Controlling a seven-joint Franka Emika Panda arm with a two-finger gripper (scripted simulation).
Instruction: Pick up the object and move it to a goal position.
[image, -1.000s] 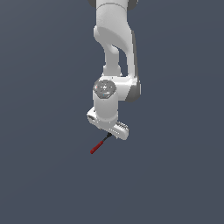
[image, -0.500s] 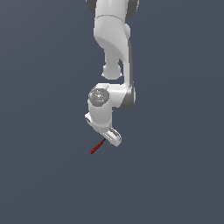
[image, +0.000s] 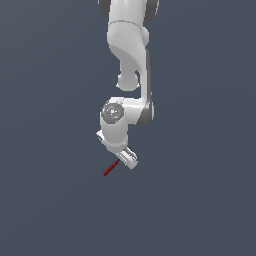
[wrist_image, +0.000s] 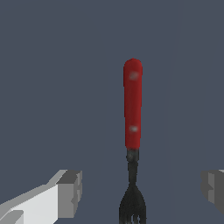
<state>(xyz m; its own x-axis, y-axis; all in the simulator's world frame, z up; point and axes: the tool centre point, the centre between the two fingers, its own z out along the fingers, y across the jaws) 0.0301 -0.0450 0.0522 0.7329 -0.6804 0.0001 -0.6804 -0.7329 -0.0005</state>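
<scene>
The object is a small fork-like tool with a red handle (wrist_image: 132, 105) and a black pronged head (wrist_image: 132, 205). It lies on the flat grey surface. In the exterior view its red handle (image: 110, 168) sticks out from under my gripper (image: 125, 159), and the head is hidden by the hand. In the wrist view my gripper (wrist_image: 142, 192) is open, with one grey fingertip (wrist_image: 70, 192) on each side of the black head and a clear gap to each. The fingers do not touch the tool.
The white arm (image: 131, 60) rises above the gripper in the exterior view. The plain grey surface (image: 200, 200) extends on all sides with nothing else on it.
The hand has lowered and shifted slightly toward the exterior view's left, closing over the tool's head. The tool has not moved.
</scene>
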